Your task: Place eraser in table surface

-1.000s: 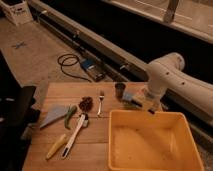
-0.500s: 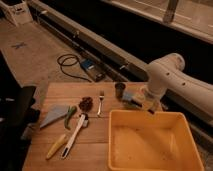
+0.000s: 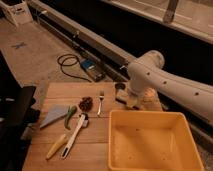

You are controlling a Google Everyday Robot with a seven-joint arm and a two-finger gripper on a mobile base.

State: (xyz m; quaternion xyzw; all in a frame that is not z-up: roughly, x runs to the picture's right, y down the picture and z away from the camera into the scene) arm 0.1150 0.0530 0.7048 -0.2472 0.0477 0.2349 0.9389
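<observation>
The table surface (image 3: 95,147) spreads out below and in front of the gripper, bare wood that can take a small thing. The white arm (image 3: 165,82) reaches in from the far right and bends down, which leaves the gripper (image 3: 126,99) well above the table. The yellow tray (image 3: 150,114) lies just nearer than the gripper, so a release should probably stay clear of its rim. The fork (image 3: 100,103) lies near, on the side away from the arm. The eraser (image 3: 119,87), a small dark block, is just beside the gripper. Whether the gripper holds it, I cannot tell.
</observation>
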